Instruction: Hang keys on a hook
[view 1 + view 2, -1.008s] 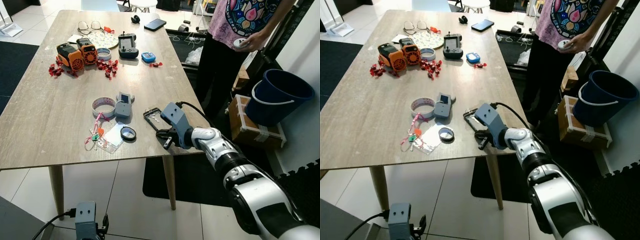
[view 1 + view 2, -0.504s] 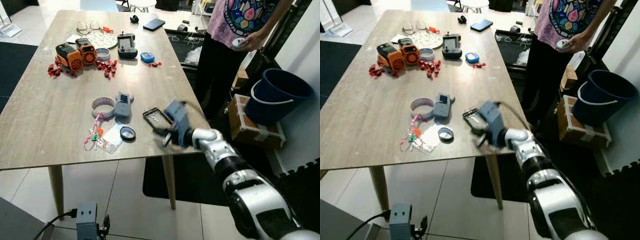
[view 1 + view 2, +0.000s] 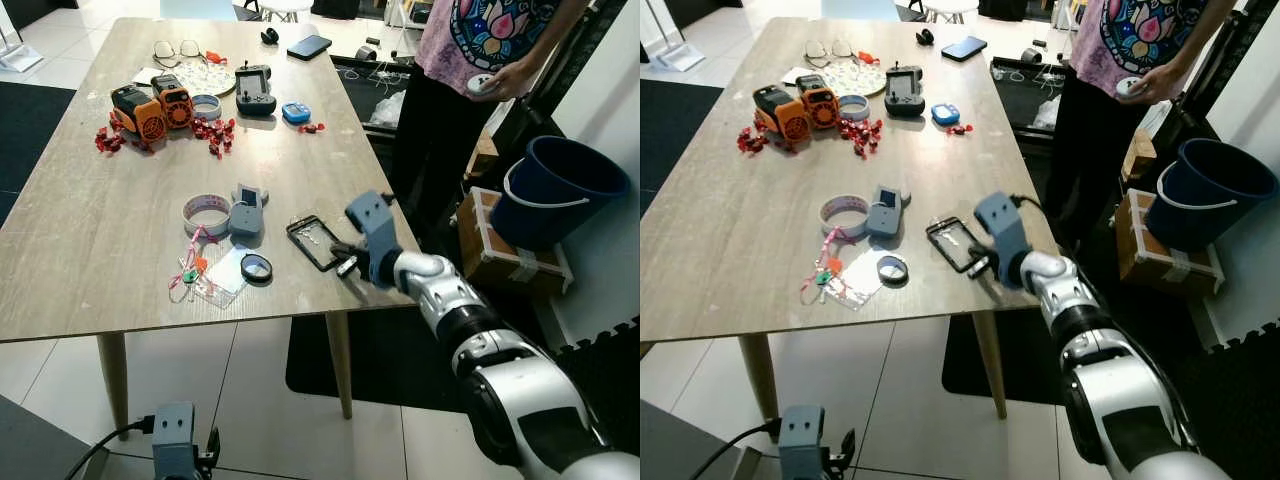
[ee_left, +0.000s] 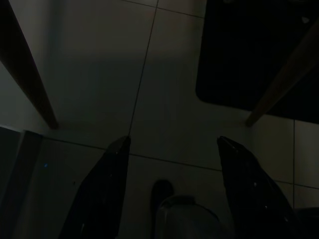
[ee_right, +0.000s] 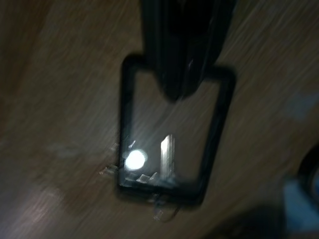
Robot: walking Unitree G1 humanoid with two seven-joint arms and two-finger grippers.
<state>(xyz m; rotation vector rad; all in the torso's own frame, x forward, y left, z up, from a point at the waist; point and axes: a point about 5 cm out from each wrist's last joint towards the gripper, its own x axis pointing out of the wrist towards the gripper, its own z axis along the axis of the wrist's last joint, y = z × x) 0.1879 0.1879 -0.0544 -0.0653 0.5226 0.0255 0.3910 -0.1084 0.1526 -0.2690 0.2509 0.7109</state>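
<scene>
Since a second ago, your right pincer (image 3: 345, 262) has swung rightward to the black frame's (image 3: 315, 243) near end, on the wooden surface (image 3: 90, 240) above white tiles. Fingers look pressed together; contact is blurred. Keys (image 5: 167, 152) lie inside the frame. Left pincer (image 4: 172, 186) hangs spread.

Left gripper (image 4: 172, 189) fingers apart above dim, probably tiled floor (image 4: 169, 119).

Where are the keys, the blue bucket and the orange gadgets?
keys (image 3: 192, 270), left eye view, the colourful bunch.
blue bucket (image 3: 555, 195), left eye view, its outer wall.
orange gadgets (image 3: 152, 107), left eye view, between the two bodies.
</scene>
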